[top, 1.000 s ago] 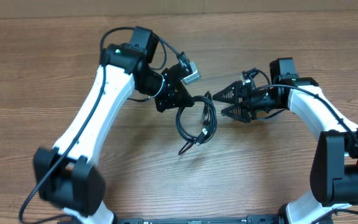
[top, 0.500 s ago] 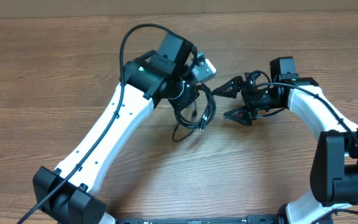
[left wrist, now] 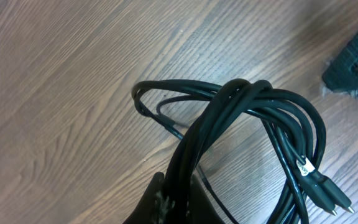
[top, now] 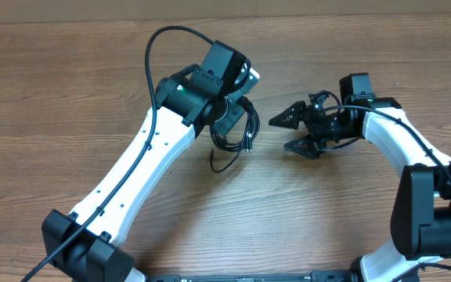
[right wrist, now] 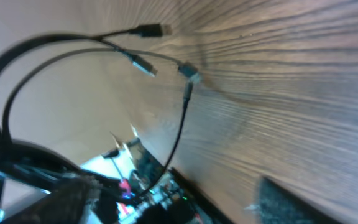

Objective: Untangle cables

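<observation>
The cables [top: 239, 131] are a bundle of thin black loops hanging from my left gripper [top: 230, 119], just above the wooden table [top: 69, 94]. In the left wrist view my left gripper [left wrist: 180, 194] is shut on the gathered strands of the cables [left wrist: 253, 99], and two small plugs [left wrist: 329, 194] lie at the lower right. My right gripper [top: 283, 133] stands open a short way right of the bundle, holding nothing. The blurred right wrist view shows cable ends with plugs [right wrist: 149, 30] over the wood, and one dark fingertip [right wrist: 294, 200] at the lower right.
One loose cable tail [top: 222, 163] hangs in the air below the bundle. The left arm's thick cord [top: 156, 47] arches above its wrist. The right arm's white link [top: 402, 145] runs along the right side.
My left arm has swung round and carried the bundle up and to the left, away from the right gripper. The right gripper's jaws spread wider, then came in a little.
</observation>
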Available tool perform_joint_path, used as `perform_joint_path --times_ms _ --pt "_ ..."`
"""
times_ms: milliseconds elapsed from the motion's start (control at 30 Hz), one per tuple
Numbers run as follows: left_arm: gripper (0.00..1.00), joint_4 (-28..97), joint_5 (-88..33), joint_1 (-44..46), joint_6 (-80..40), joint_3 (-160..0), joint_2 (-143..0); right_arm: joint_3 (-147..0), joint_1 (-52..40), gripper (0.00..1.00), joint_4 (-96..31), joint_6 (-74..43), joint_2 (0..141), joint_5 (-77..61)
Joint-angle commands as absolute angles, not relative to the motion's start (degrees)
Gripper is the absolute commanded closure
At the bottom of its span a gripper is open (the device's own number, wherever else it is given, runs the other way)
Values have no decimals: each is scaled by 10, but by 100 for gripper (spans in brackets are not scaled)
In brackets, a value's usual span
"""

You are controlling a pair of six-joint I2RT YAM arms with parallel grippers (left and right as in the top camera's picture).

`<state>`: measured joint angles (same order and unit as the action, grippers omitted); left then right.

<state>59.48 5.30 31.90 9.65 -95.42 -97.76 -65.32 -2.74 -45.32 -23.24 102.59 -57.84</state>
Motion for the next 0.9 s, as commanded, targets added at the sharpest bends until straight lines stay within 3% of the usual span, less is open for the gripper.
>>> perform_joint_path --times_ms 0,67,200,567,667,767,867 --pt "96 590 69 322 39 -966 -967 -663 -33 33 -460 -126 1011 -635" --pt "96 588 65 322 38 -966 -967 -663 -34 37 -470 -88 1011 -664" --pt "96 590 64 322 36 -965 -967 -663 -42 37 -479 -41 1011 -694" --pt "96 611 23 322 37 -965 -973 -663 -75 37 -445 -40 1011 -691" --pt "96 613 5 322 37 -965 -973 -663 -78 41 -432 -45 1011 -691" --pt "96 615 -28 322 36 -965 -974 -663 -78 54 -421 -47 1011 -691" --pt "96 615 -45 322 36 -963 -975 -663 -78 61 -421 -46 1011 -691"
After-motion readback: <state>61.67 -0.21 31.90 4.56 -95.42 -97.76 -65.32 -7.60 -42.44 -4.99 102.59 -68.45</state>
